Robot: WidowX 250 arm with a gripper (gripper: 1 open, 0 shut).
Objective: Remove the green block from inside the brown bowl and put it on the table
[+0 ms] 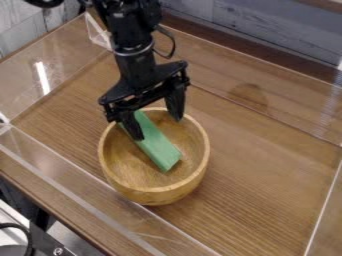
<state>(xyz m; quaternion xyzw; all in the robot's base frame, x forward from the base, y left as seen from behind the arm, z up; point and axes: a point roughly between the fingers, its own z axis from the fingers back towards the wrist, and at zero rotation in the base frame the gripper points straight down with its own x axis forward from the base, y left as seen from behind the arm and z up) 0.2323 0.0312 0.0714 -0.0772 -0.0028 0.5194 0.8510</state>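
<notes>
The green block [158, 145] lies tilted inside the brown bowl [155, 180], its upper end leaning against the far rim. My black gripper [143, 110] points straight down over that upper end, jaws open and spread to either side of the block's top. One fingertip [111, 117] hangs near the bowl's far-left rim, the other [177, 106] near the far-right rim. Nothing is held. The bowl rests on the dark wood-grain table [267, 130].
Clear acrylic walls [80, 215] run along the table's edges, the closest one just in front of the bowl. Bare tabletop lies to the right of the bowl and behind it. The black arm [127, 30] rises toward the top left.
</notes>
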